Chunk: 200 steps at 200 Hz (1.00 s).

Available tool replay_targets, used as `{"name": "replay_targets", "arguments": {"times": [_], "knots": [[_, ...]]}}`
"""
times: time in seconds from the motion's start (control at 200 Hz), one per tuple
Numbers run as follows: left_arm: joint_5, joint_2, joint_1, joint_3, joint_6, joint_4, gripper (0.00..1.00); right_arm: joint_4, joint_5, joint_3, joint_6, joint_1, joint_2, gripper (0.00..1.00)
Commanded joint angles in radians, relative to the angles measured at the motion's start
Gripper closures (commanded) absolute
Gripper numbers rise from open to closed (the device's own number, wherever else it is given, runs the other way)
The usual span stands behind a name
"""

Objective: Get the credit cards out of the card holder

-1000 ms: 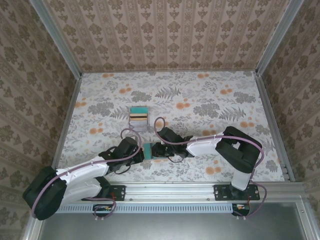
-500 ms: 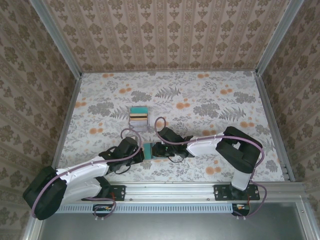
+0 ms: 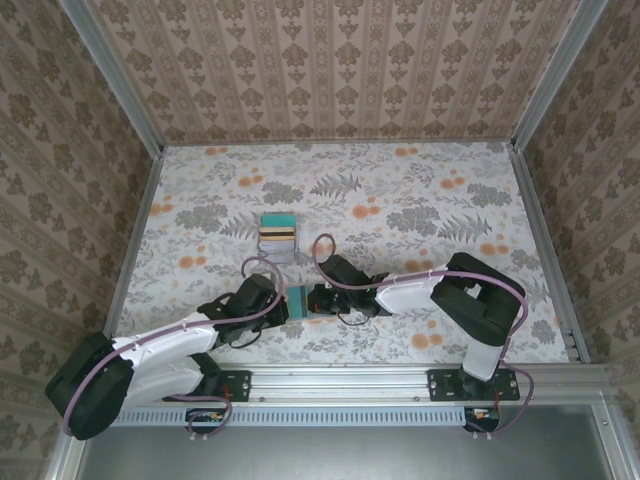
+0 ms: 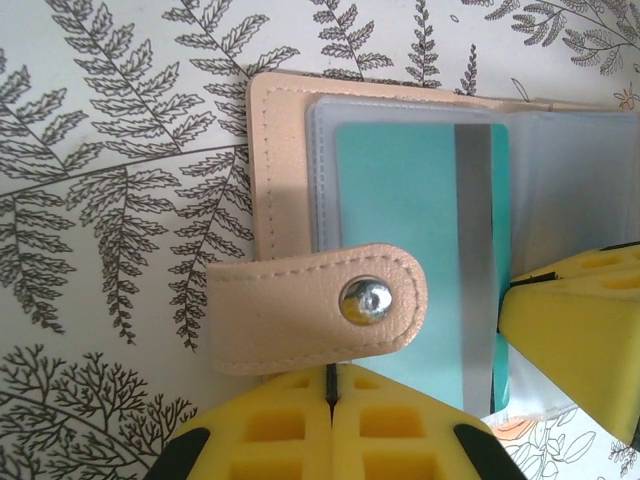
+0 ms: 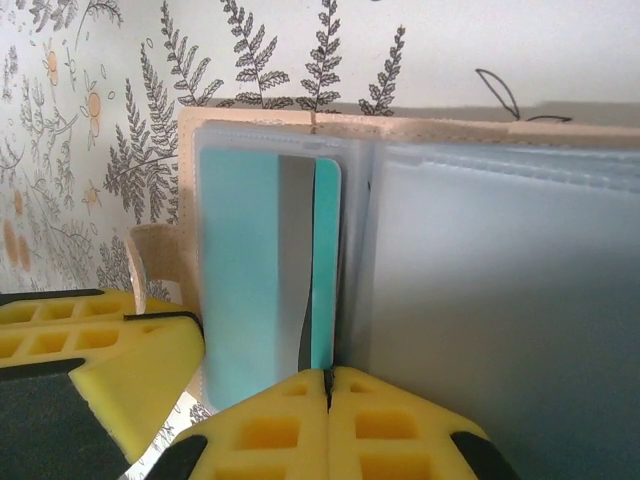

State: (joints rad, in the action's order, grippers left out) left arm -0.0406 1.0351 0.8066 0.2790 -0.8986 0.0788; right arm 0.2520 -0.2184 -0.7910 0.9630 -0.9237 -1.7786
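The card holder (image 3: 296, 300) lies open between my two grippers, tan outside, with clear sleeves inside. In the left wrist view its tan edge (image 4: 274, 150) and snap strap (image 4: 315, 320) show, with a teal credit card (image 4: 400, 200) with a grey stripe in the sleeve. My left gripper (image 4: 332, 378) is shut at the holder's near edge, under the strap. My right gripper (image 5: 327, 377) is shut at the near edge of the teal card (image 5: 235, 250), beside the holder's fold. From above, the left gripper (image 3: 283, 306) and the right gripper (image 3: 312, 299) meet at the holder.
A small stack of teal, yellow and grey cards (image 3: 277, 232) lies on the floral table behind the holder. Patterned walls with metal rails (image 3: 540, 250) close in the table on three sides. Each wrist view also shows the other gripper's yellow finger (image 4: 575, 320).
The right gripper's jaws have closed at the teal card's edge. Both arms and the holder have stayed almost in place.
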Motion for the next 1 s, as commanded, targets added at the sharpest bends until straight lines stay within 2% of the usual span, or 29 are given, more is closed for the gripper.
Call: {"name": "replay_targets", "arguments": {"times": [0.0,0.225,0.415,0.475,0.585,0.995], "knots": [[0.038,0.015,0.007,0.0,-0.023,0.08,1.0,-0.008,0.016,0.055,0.006,0.015,0.037,1.0],[0.048,-0.009,0.001,-0.004,-0.028,0.103,1.0,-0.015,0.033,0.107,-0.006,0.045,0.103,1.0],[0.038,-0.008,0.002,-0.001,-0.02,0.093,1.0,0.042,-0.014,0.099,-0.015,0.046,0.065,1.0],[0.033,-0.001,0.001,-0.001,-0.02,0.088,1.0,0.061,-0.023,0.095,-0.009,0.046,0.042,0.91],[0.024,0.014,0.003,0.002,-0.014,0.078,1.0,0.113,-0.038,0.093,0.001,0.046,0.01,0.83],[0.019,0.03,0.008,0.014,-0.007,0.075,1.0,0.173,-0.068,0.086,0.011,0.045,-0.027,0.8]]}}
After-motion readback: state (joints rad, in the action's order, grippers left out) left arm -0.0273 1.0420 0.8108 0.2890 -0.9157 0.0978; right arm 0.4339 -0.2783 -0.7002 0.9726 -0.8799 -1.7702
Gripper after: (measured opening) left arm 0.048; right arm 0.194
